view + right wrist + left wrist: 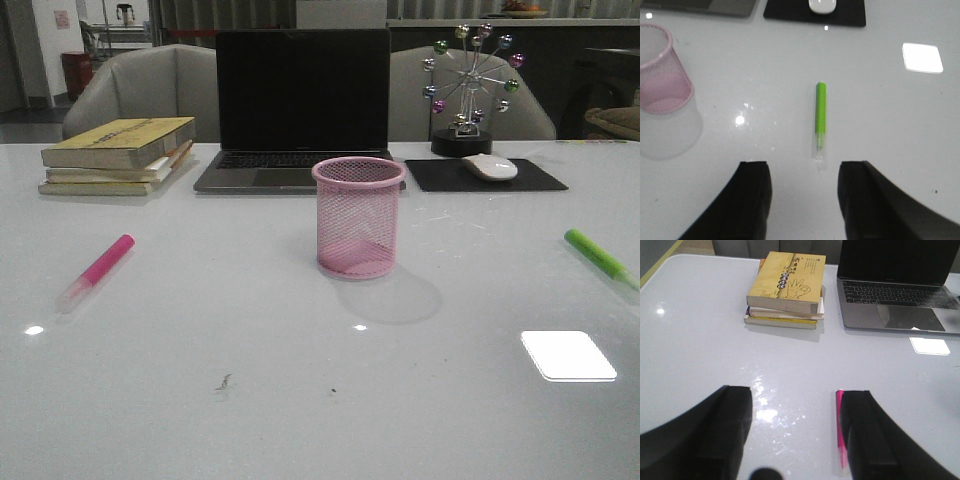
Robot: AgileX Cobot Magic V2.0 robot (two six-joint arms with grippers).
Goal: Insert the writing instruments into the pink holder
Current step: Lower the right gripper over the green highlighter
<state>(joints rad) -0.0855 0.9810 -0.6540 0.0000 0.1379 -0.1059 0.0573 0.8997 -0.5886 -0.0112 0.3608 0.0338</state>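
Both jaws stand part open w/ nothing between them. Left gripper [797,440] hangs above the table [300,400]; right gripper [802,200] likewise. Neither arm shows in the front view.

Step in hand, as I judge it — first pickups, both markers still flat on the table, pink holder [358,218] empty and upright mid-table, in front of the laptop [302,105].

To do it well: centre each marker between the fingers before coming down, grip across the barrel near the middle, not on the slick cap, then tip it upright over the rim before release so it doesn't knock the light mesh cup over.

Pink marker [95,272] lies well left of the holder; in the left wrist view it [840,427] sits tight against the inner edge of one finger, partly hidden — off-centre, so the gripper needs a sideways shift. Green marker [598,256] lies well right of the holder; in the right wrist view it [820,117] lies just ahead of the gap, roughly centred, running lengthwise away from the fingers.
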